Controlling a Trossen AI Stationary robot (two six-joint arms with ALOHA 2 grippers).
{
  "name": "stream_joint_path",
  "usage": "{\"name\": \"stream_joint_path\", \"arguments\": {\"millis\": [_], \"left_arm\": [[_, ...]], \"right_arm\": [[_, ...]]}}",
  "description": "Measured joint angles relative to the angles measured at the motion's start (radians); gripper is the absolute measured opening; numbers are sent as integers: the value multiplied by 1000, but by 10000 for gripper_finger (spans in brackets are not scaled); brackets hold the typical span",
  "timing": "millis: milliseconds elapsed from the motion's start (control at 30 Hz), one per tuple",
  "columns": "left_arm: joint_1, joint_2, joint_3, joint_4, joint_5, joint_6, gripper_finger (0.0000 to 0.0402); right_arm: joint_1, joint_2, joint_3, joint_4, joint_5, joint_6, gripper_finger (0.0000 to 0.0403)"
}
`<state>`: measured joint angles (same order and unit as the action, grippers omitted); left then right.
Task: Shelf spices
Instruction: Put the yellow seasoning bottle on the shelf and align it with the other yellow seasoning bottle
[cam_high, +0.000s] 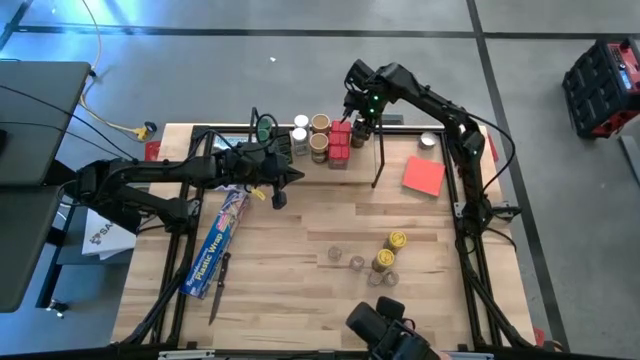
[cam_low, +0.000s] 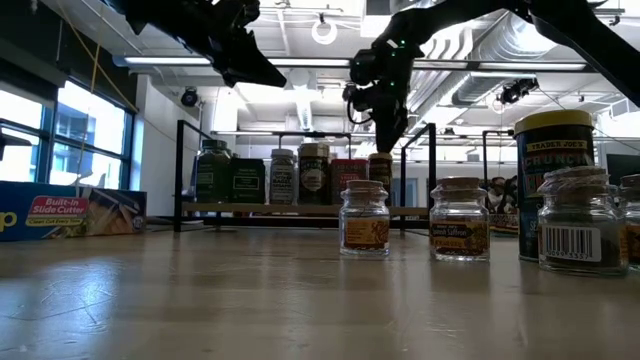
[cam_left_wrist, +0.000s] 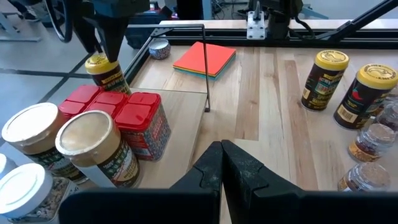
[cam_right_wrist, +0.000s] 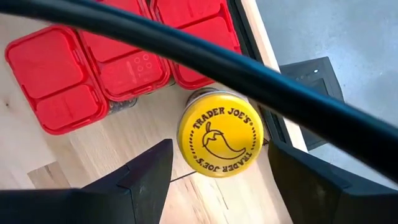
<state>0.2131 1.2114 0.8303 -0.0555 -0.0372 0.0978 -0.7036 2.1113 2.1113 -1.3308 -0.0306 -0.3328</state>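
Note:
The shelf (cam_high: 381, 152) stands at the table's far edge and carries white- and tan-lidded jars (cam_high: 319, 126) and red tins (cam_high: 340, 142) on its board (cam_left_wrist: 180, 118). A yellow-lidded jar (cam_right_wrist: 220, 140) stands upright on the board at the right end of the row, beside the red tins (cam_right_wrist: 124, 65). My right gripper (cam_right_wrist: 219, 150) hangs over it, open and pointing down, with a finger on either side of the lid and a thin gap at each. My left gripper (cam_high: 281, 186) hovers shut in front of the shelf, holding nothing. More jars (cam_high: 385, 255) stand on the table near its near right.
A long blue plastic-wrap box (cam_high: 218, 240) lies on the table's left with a dark thin tool (cam_high: 218, 292) beside it. A flat red card (cam_high: 424, 175) and a small tin (cam_high: 430, 140) lie at the far right. Small clear jars (cam_high: 345, 258) stand mid-table near the yellow-lidded ones.

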Motion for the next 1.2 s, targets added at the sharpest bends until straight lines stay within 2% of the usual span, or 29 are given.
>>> {"name": "stream_joint_path", "arguments": {"millis": [167, 300, 433, 467, 633, 833, 1033, 1200], "left_arm": [[-3, 0, 0, 0, 0, -11, 1], [-5, 0, 0, 1, 0, -9, 1], [-16, 0, 0, -6, 0, -27, 1], [-22, 0, 0, -9, -1, -31, 1], [-78, 0, 0, -27, -11, -39, 1], [-177, 0, 0, -86, -134, -60, 1], [-270, 0, 0, -106, -205, -68, 1], [-319, 0, 0, -105, -244, -62, 1]], "right_arm": [[0, -1, 19, -55, 0, -16, 257], [8, -4, 107, -139, 24, -41, 258], [44, -5, 244, -232, 58, -3, 258], [64, -25, 244, -233, 59, 10, 258], [231, -199, 90, -215, 106, 59, 257], [526, -430, -183, -54, 224, 222, 257], [808, -635, -502, 106, 280, 577, 257], [998, -725, -701, 90, 319, 874, 257]]}}
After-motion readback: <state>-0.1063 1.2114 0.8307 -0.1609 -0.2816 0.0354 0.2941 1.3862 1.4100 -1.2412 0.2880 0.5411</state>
